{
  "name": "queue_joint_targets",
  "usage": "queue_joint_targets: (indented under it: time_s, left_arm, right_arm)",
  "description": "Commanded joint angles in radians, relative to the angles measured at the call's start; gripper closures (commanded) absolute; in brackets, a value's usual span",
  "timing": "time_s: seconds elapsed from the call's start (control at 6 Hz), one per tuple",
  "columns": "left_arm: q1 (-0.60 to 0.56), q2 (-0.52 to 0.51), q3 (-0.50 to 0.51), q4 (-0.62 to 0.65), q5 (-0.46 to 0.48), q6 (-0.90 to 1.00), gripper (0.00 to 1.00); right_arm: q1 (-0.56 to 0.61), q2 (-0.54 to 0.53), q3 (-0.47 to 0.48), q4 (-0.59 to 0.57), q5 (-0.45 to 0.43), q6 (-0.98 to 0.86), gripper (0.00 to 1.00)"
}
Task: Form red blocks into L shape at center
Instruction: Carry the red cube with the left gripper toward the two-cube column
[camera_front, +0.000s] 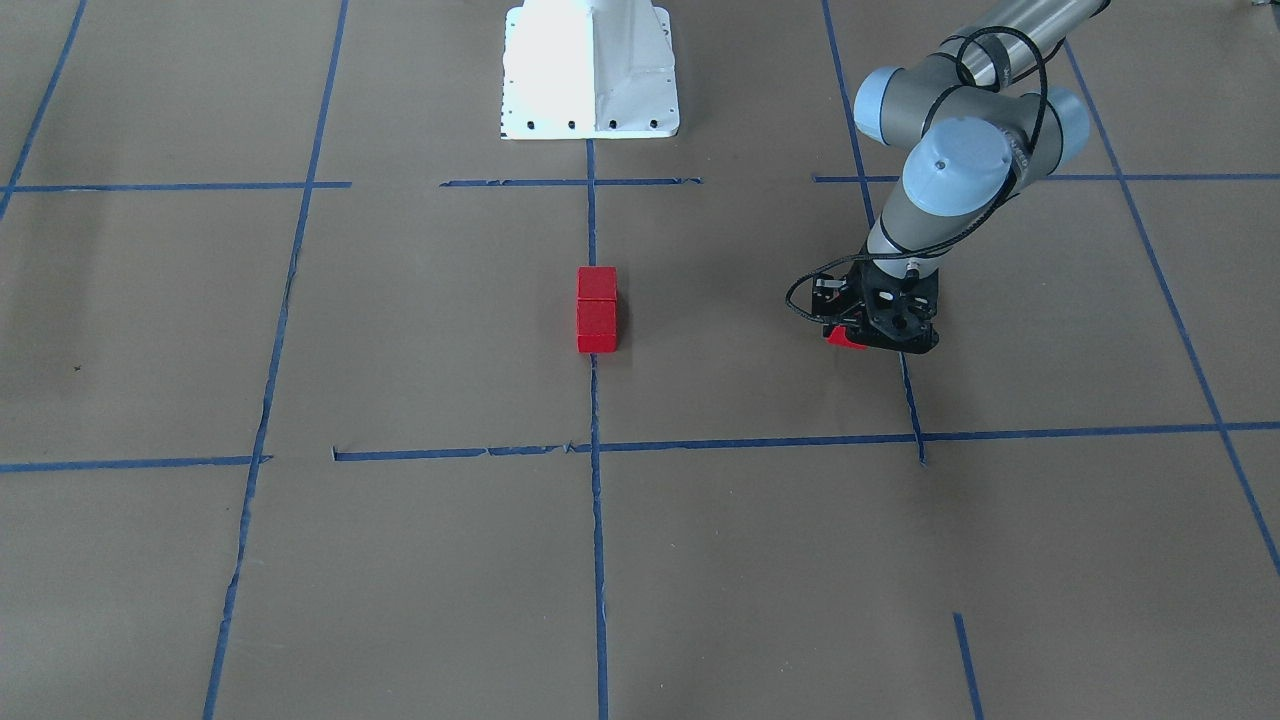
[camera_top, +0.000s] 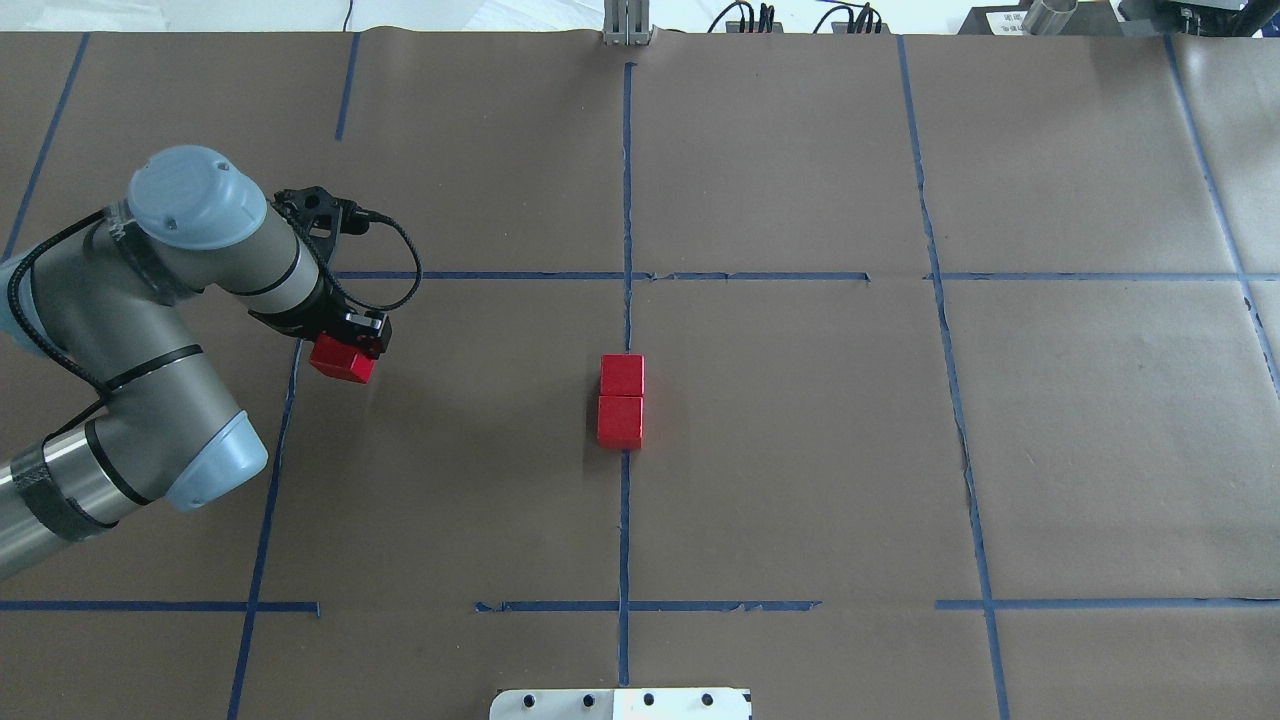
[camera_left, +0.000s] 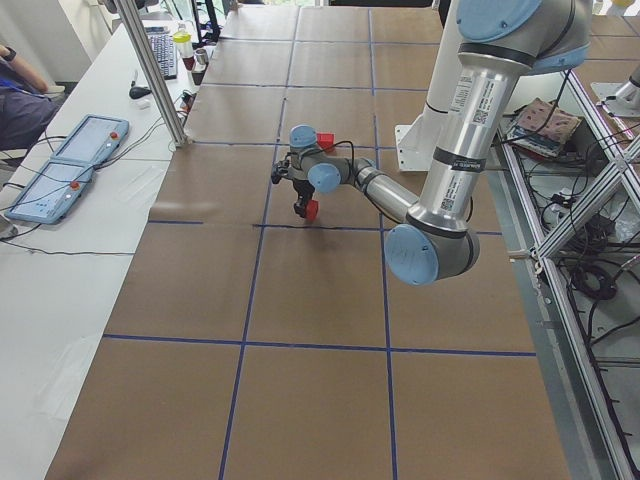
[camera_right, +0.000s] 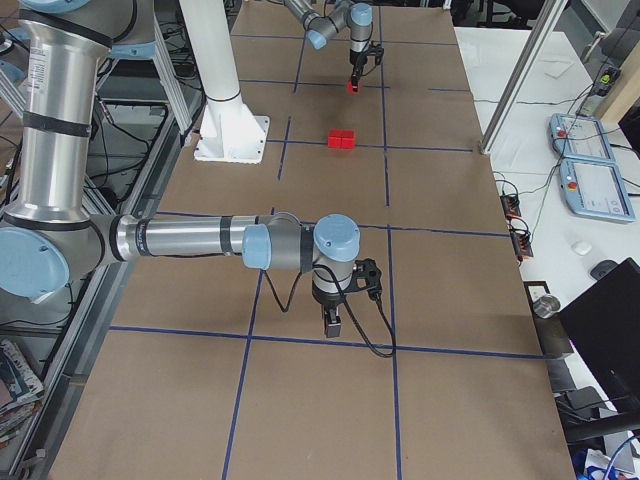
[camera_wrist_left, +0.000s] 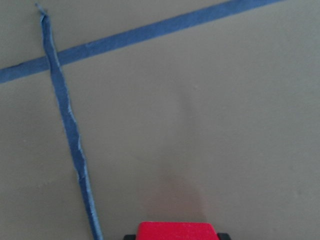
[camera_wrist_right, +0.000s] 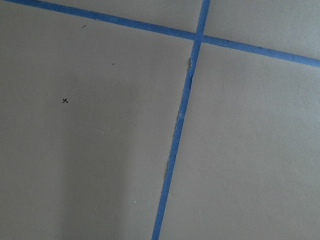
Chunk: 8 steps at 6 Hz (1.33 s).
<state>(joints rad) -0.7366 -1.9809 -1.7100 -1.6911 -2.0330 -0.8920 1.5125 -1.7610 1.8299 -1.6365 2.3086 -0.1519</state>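
Two red blocks (camera_top: 621, 375) (camera_top: 620, 420) lie touching in a short row on the centre tape line; the pair also shows in the front view (camera_front: 597, 310). My left gripper (camera_top: 345, 352) is shut on the third red block (camera_top: 340, 362), well to the left of the pair and close over the brown paper. That block shows in the front view (camera_front: 846, 338) and at the bottom edge of the left wrist view (camera_wrist_left: 176, 231). My right gripper (camera_right: 332, 322) shows only in the right side view, far from the blocks; I cannot tell whether it is open or shut.
Blue tape lines (camera_top: 627, 200) divide the brown paper into grid cells. The white robot base (camera_front: 590, 70) stands behind the centre. Control tablets (camera_left: 70, 165) lie on the side table beside the work surface.
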Motion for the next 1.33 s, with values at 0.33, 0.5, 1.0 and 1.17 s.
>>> queue_joint_targets:
  time_s: [0.33,0.5,1.0,1.17]
  left_arm:
    - [0.019,-0.110,-0.097,0.096,0.011,-1.174,0.88]
    - [0.072,-0.128,-0.097,0.097,0.020,-1.426,0.84]
    - [0.144,-0.296,0.125,0.097,0.079,-1.887,0.83]
    - [0.161,-0.318,0.176,0.087,0.079,-1.935,0.83]
  right_arm:
    - [0.000,0.000,-0.001,0.000,0.000,0.000,0.00]
    - [0.000,0.000,-0.001,0.001,0.000,0.000,0.00]
    - [0.000,0.000,0.002,0.001,-0.002,0.000,0.00]
    - [0.000,0.000,0.000,0.001,-0.002,0.000,0.00]
